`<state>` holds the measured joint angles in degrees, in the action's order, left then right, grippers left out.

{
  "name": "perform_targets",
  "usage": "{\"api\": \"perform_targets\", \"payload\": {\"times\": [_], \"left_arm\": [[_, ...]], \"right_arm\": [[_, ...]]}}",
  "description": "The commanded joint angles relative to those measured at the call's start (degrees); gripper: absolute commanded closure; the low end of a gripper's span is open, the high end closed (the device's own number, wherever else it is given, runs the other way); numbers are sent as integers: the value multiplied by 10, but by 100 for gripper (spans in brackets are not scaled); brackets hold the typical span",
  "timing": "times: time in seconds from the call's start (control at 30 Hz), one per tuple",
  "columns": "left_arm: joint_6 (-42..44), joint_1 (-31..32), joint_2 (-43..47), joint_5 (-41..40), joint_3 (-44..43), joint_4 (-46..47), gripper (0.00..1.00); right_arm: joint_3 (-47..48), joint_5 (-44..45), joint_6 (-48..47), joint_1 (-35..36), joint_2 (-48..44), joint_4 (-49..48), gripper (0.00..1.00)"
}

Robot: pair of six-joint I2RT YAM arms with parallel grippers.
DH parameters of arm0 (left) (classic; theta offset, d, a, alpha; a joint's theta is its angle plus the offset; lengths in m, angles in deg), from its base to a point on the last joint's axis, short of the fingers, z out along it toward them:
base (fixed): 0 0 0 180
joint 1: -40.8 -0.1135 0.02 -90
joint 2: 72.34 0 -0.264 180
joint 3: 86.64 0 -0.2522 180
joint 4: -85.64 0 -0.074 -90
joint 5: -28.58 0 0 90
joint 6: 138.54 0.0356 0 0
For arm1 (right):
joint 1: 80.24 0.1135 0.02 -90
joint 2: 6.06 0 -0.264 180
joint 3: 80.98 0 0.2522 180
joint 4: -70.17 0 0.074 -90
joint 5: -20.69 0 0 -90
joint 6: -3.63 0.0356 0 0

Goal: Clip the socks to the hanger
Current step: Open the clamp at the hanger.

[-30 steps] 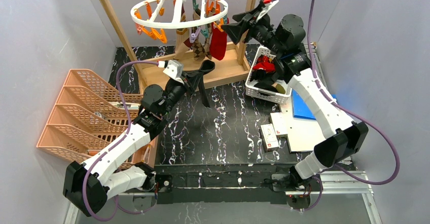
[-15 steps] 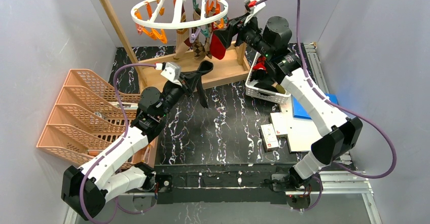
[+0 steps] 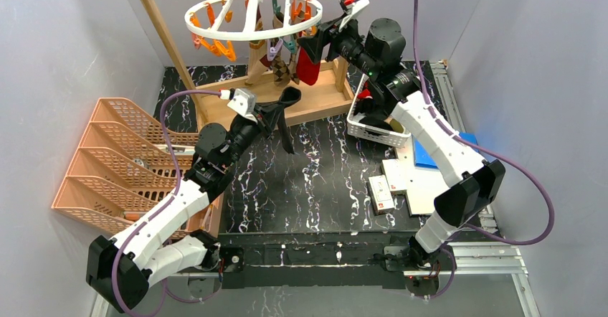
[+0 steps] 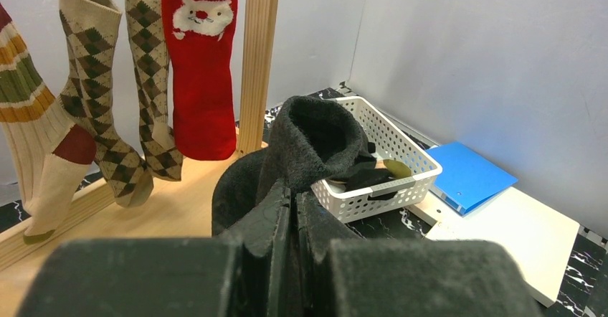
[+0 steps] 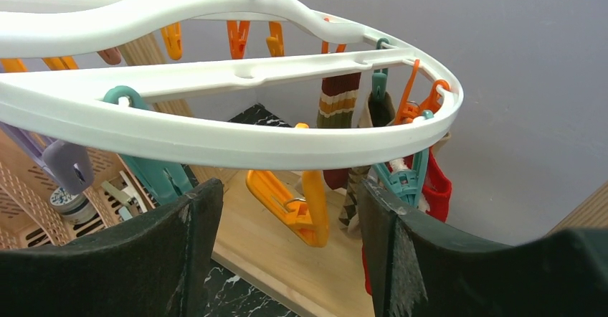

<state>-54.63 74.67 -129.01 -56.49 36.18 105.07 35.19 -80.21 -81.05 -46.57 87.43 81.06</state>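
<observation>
The hanger point(image 3: 251, 12) is a white ring with orange and teal clips, hung from the wooden frame. A striped, two argyle point(image 4: 93, 73) and a red Santa sock point(image 4: 199, 59) hang from it. My left gripper point(image 3: 276, 112) is shut on a black sock point(image 3: 288, 98) that droops below it, in front of the frame's base; in the wrist view the black sock point(image 4: 315, 134) bulges above the shut left gripper point(image 4: 295, 195). My right gripper point(image 3: 313, 42) is open at the ring's right rim. In its wrist view an orange clip point(image 5: 297, 202) hangs under the hanger point(image 5: 236, 141), between the right gripper's point(image 5: 287, 195) fingers, untouched.
A white lattice basket point(image 3: 373, 127) holding more socks stands right of the wooden frame point(image 3: 315, 98). A blue folder point(image 3: 430, 148) and a white board point(image 3: 423, 181) lie further right. A tiered orange rack point(image 3: 115, 159) fills the left side.
My right gripper has edged left at the hanger's right rim. The left arm and its black sock have barely shifted.
</observation>
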Motion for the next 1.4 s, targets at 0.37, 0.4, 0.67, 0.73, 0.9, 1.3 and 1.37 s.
{"api": "perform_targets", "payload": {"times": [0.37,0.4,0.67,0.73,0.9,1.3,1.37], "left_arm": [[3,1,21,-2,0,0,100],[3,1,21,-2,1,0,100],[3,1,24,0,-1,-1,100],[3,1,25,0,-1,-2,100],[3,1,26,0,0,-2,100],[4,1,24,1,2,1,100],[5,1,24,0,3,1,100]], "right_arm": [[53,7,-1,5,12,0,34],[52,7,-1,5,13,1,35],[65,11,0,7,19,15,35],[67,12,0,8,21,17,36],[74,13,-1,10,26,24,40],[85,16,-2,16,30,23,38],[87,15,-2,16,32,25,43]]}}
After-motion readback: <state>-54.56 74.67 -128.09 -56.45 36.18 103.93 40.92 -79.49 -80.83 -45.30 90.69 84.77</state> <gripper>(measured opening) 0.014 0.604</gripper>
